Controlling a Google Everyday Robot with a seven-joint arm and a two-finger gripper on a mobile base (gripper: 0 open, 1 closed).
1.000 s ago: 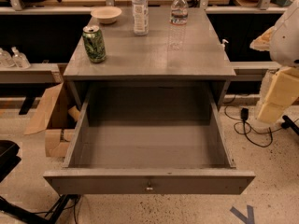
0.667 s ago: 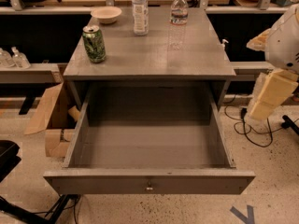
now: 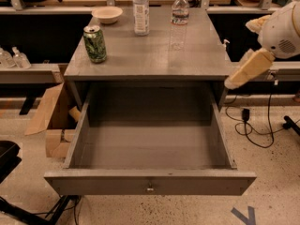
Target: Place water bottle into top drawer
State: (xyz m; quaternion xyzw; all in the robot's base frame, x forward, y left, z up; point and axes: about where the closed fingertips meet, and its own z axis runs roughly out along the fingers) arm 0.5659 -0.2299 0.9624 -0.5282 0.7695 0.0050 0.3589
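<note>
The water bottle [image 3: 180,11], small and clear with a white cap, stands upright at the back right of the cabinet top. The top drawer [image 3: 150,182] is pulled fully open below it and holds nothing; its small metal pull [image 3: 150,188] is at the centre of the front panel. My arm comes in from the right edge. Its pale forearm slants down and left, and my gripper [image 3: 231,82] is at its lower end, beside the cabinet's right front corner. It is well short of the bottle and holds nothing that I can see.
A taller white-labelled bottle [image 3: 140,9], a pale bowl [image 3: 107,14] and a green drink can [image 3: 95,43] also stand on the cabinet top [image 3: 154,60]. A cardboard box [image 3: 55,121] lies on the floor at the left, and cables [image 3: 255,125] at the right.
My arm has swung left and a little up from the right edge toward the cabinet's right front corner. The bottles, the can and the drawer have not moved.
</note>
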